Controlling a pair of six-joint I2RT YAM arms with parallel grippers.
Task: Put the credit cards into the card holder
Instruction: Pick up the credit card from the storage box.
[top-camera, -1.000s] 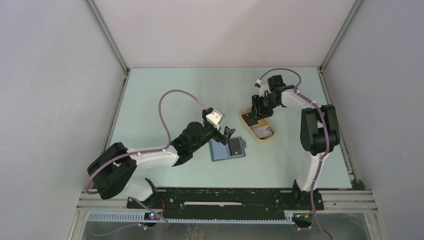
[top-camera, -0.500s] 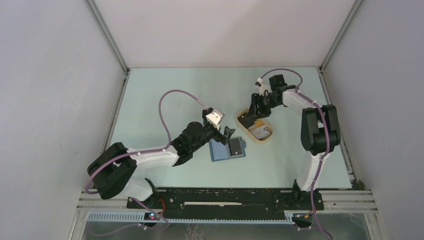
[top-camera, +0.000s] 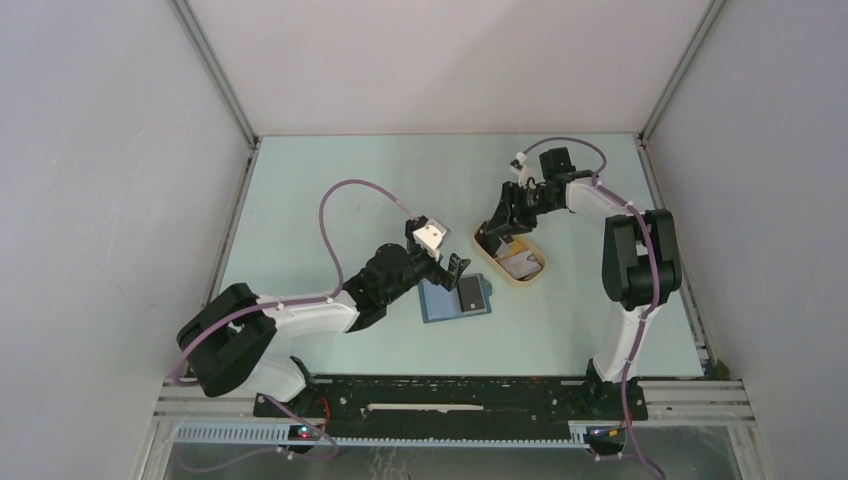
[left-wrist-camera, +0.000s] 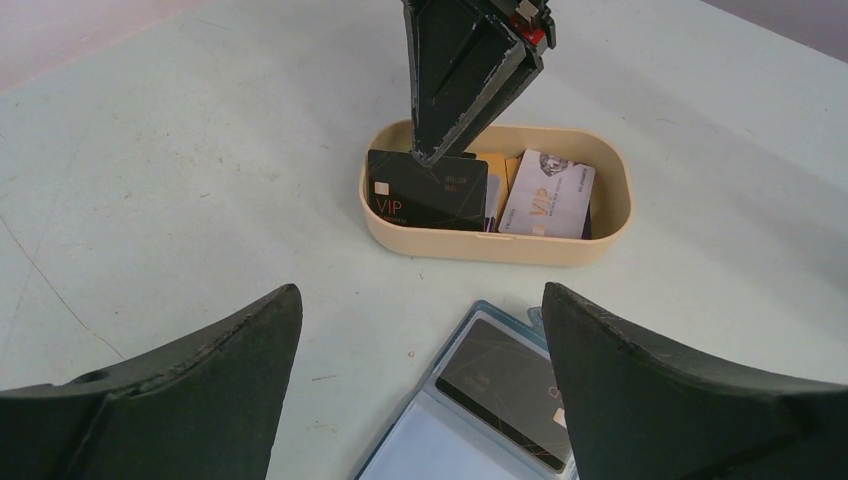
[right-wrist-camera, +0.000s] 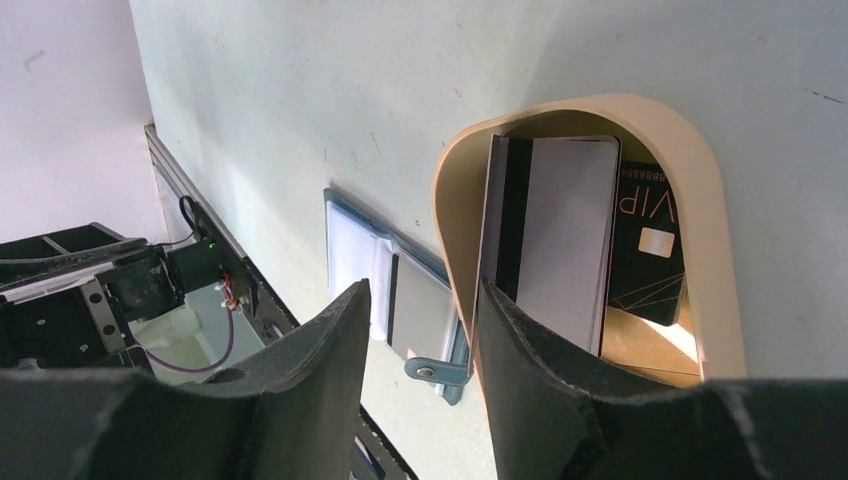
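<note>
We see the right gripper (left-wrist-camera: 437, 155) down in the beige tray (left-wrist-camera: 480, 245), its tips at the top edge of a black card (left-wrist-camera: 425, 190) that stands tilted at one end. We cannot tell whether it actually pinches the card, since the wrist view shows a gap between the fingers. If the hold is shallow, we judge the card could pivot or drop back on lifting, or catch the wall and drag the tray across the surface (left-wrist-camera: 180, 180). A whitish card (left-wrist-camera: 548, 192) just beside it might ride up too. The left gripper (left-wrist-camera: 420, 295) hangs spread wide over the open wallet (left-wrist-camera: 420, 450), which holds one dark card (left-wrist-camera: 500, 385). Unpinned, the wallet may slide during insertion.
</note>
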